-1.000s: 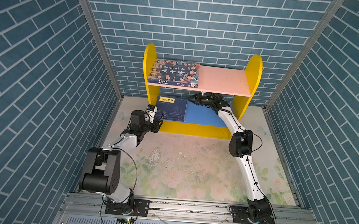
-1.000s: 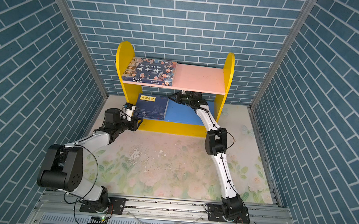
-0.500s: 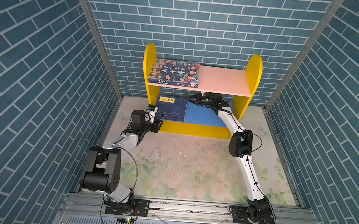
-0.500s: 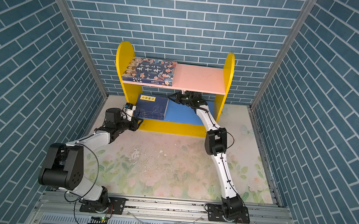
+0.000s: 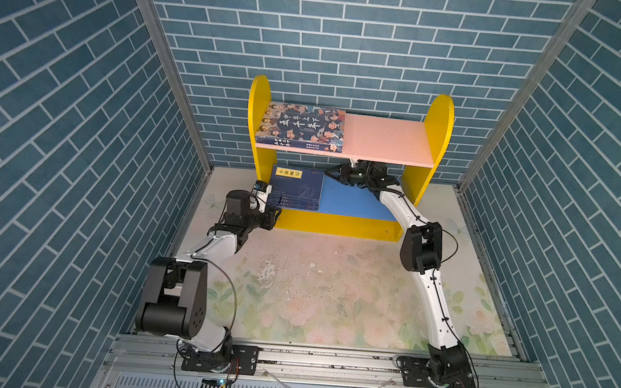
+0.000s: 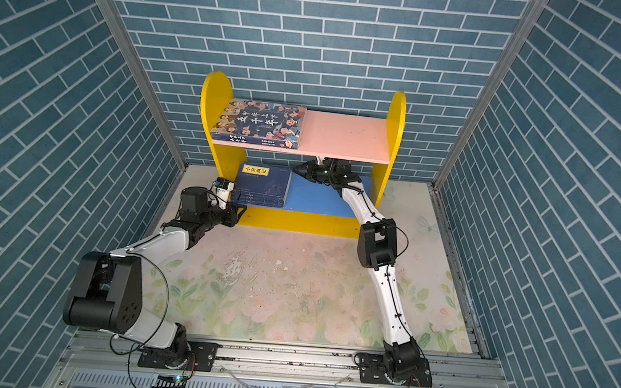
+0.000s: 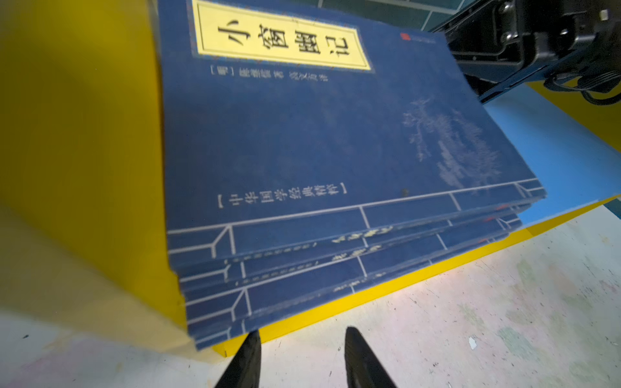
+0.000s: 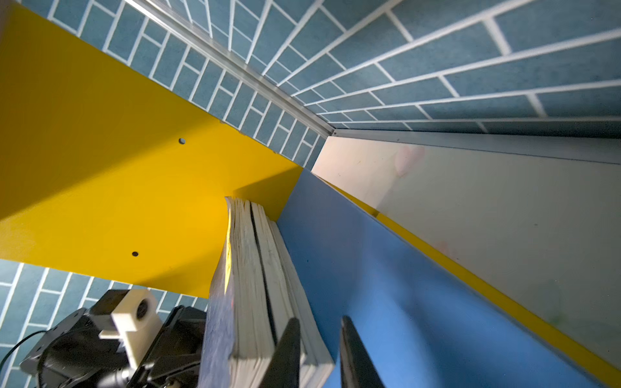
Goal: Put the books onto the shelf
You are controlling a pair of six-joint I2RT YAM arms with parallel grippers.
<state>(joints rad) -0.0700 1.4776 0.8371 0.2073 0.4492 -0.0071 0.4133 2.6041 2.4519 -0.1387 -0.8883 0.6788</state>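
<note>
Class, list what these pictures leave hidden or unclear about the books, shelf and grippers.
Lower navy books: covers hidden under the top one, left wrist view.
Blue lower board: back partly hidden by the right gripper, both top views.
Left gripper: all but fingertips cut off by the edge, left wrist view.
Right gripper: contact with those books unclear, edge cuts it, right wrist view.

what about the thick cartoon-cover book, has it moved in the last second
No. The thick cartoon-cover book still lies at the pink upper board's left end, against the yellow round-topped side panel.
</note>
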